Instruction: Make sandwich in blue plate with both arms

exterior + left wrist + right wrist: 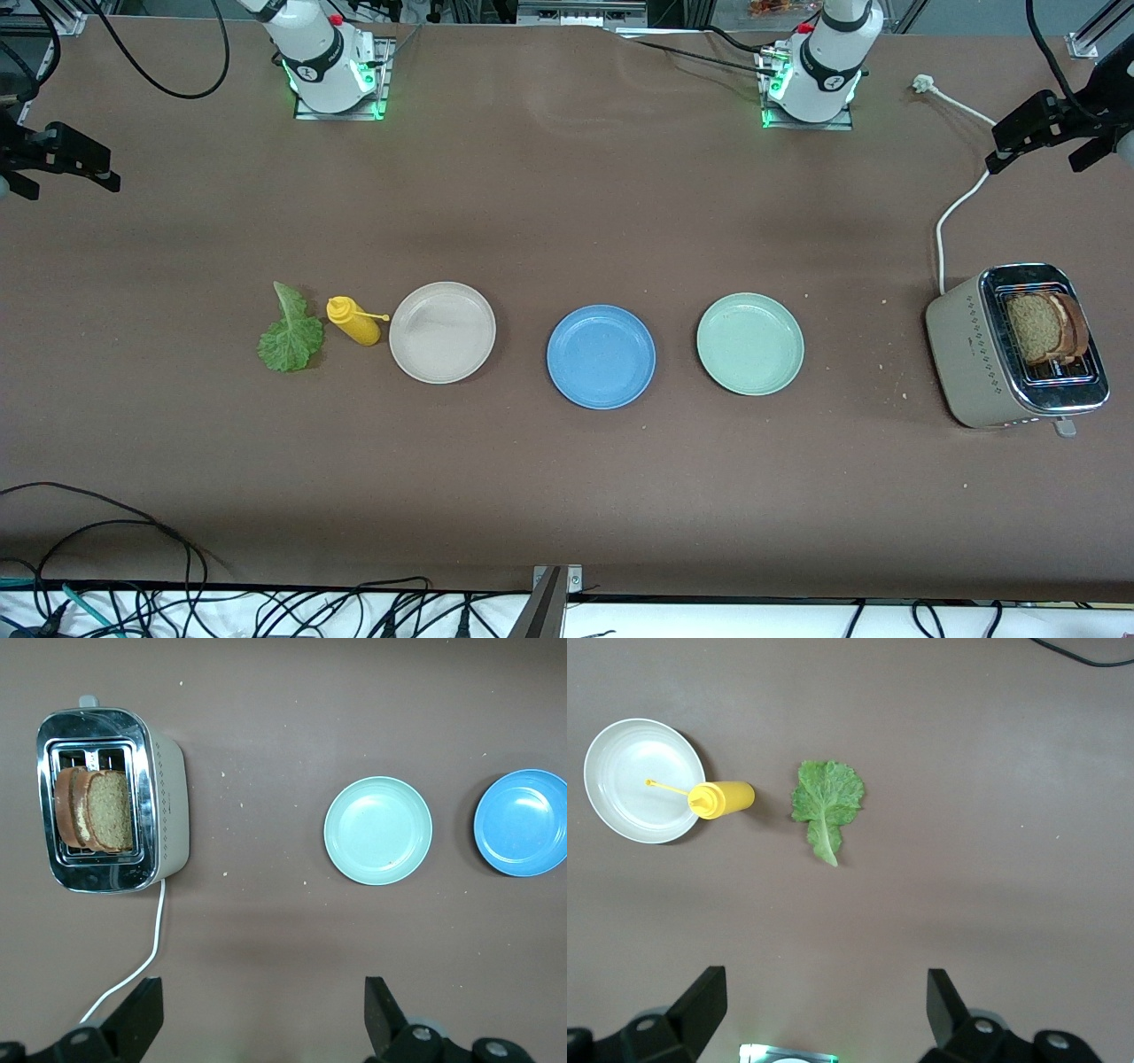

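Toaster [983,359] holding toast slices [1045,326] | blue plate [601,357] between beige plate [442,332], green plate [749,344] | both jaws wide open, empty

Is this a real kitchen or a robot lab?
Most likely a robot lab set up like a pretend kitchen: two robot arms bolted to a big brown table, loose cables along its edge, and a toaster with plastic plates.

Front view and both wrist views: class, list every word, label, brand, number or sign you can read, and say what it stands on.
No text can be read anywhere.
Toaster: only a dotted pattern on its side, no letters.
Yellow bottle: no label shows.
Arm bases: a small round black mark on each, too small to read.
Beige plate, blue plate, green plate: plain.
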Controlling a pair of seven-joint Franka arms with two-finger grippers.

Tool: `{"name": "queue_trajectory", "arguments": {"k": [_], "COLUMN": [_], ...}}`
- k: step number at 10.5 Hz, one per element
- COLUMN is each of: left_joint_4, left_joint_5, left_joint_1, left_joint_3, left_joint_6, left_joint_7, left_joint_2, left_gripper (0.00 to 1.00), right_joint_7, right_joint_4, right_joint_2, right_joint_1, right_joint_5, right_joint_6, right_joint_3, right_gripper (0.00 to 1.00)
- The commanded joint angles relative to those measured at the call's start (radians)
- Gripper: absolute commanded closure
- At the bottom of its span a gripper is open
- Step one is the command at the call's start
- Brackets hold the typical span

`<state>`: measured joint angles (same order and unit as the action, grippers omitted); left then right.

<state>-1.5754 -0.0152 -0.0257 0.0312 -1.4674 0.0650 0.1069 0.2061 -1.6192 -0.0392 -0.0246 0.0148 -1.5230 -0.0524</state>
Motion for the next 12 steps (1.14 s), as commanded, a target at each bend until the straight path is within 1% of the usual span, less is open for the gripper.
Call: {"name": "queue_trajectory", "arguments": {"k": [1, 12], "left_joint_4": [0.029, 0.029], "left_joint_5": [0.031, 0.031], "left_joint_1": [-0.003, -0.003], "left_joint_3": [0.006, 0.006], "left_joint_6": [0.024, 0.024], "left_joint_7": [-0.017, -0.019], "left_joint_2": [-0.013, -0.013], "left_gripper": [0.00, 0.00], "right_joint_7": [0.015, 0.006], "right_joint_4": [0.016, 0.025], "right_joint_2": [0.002, 0.005], "right_joint_1": [-0.008, -0.006], "right_joint_5": [0.000, -0.001], "right_joint_6": [0.030, 0.030], "right_joint_3": [0.008, 0.008], "right_gripper": [0.00, 0.00]}}
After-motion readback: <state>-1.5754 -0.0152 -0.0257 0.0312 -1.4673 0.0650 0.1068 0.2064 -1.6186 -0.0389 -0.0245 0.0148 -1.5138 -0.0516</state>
